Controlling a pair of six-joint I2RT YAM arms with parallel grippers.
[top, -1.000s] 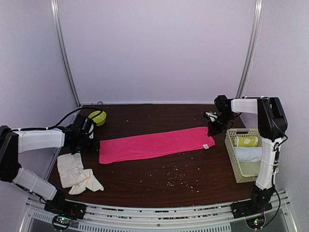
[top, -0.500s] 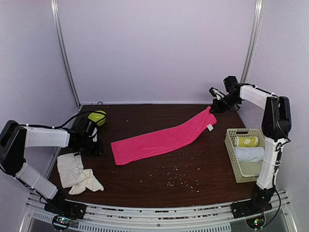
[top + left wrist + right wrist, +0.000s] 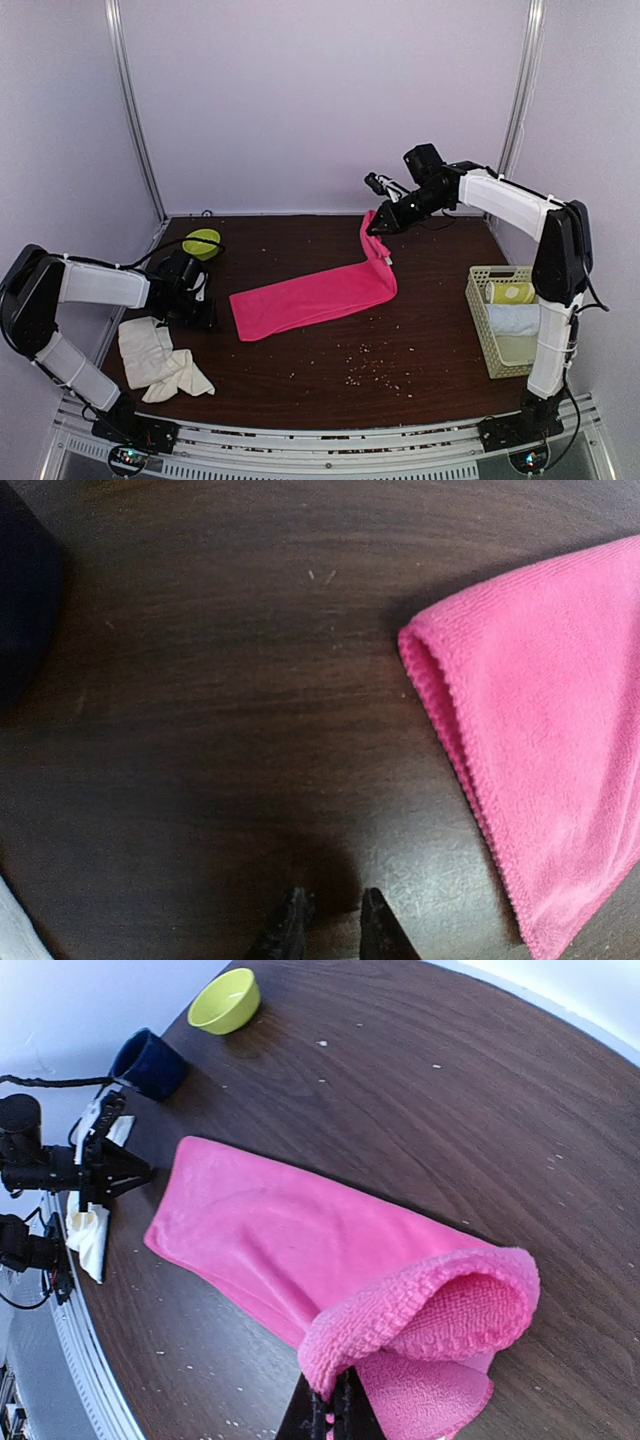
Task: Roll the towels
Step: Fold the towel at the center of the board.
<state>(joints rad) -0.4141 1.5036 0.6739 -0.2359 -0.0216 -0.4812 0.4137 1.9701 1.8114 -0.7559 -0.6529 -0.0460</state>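
Lifted inward by one end, the pink towel hangs clamped in the right gripper; lay it down squarely while the empty, slightly parted left gripper stays clear of the rest.

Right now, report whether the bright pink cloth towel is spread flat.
Not flat: the right gripper pinches one end of the bright pink cloth towel, lifted and curled over; the rest lies on the dark table.
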